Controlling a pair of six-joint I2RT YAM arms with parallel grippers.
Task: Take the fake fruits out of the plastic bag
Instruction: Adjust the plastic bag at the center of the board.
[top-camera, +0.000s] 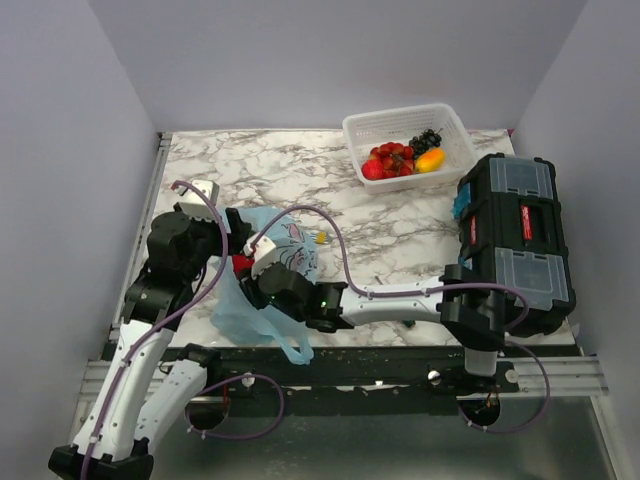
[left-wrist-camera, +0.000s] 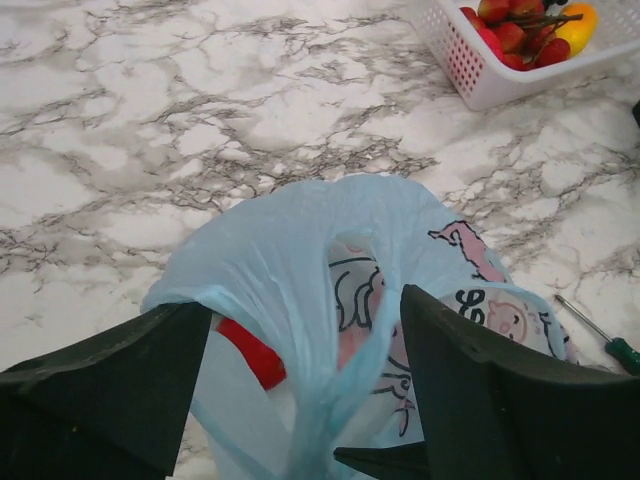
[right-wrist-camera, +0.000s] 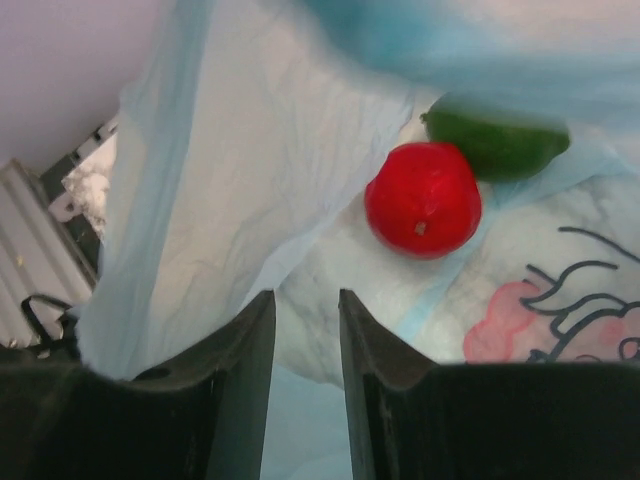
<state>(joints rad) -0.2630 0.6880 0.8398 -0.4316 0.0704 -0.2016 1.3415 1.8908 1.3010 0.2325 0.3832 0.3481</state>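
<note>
The light-blue printed plastic bag (top-camera: 285, 262) lies at the near left of the table. My left gripper (top-camera: 237, 250) is at its left side; in the left wrist view (left-wrist-camera: 305, 300) its jaws stand wide apart with a bunched strip of the bag (left-wrist-camera: 300, 250) running between them and film draped over the left finger. A red fruit (left-wrist-camera: 250, 352) shows through the opening. My right gripper (top-camera: 263, 273) is inside the bag; in the right wrist view (right-wrist-camera: 307, 295) its jaws stand a narrow gap apart and empty, short of a red fruit (right-wrist-camera: 422, 198) and a green fruit (right-wrist-camera: 495, 135).
A white lattice basket (top-camera: 455, 125) at the back right holds red fruits (top-camera: 388, 162), an orange-yellow one (top-camera: 431, 159) and dark grapes (top-camera: 426, 138). A black toolbox (top-camera: 515, 235) stands at the right. A tiny yellow bit (top-camera: 321, 238) and a green-handled screwdriver (left-wrist-camera: 600, 335) lie beside the bag.
</note>
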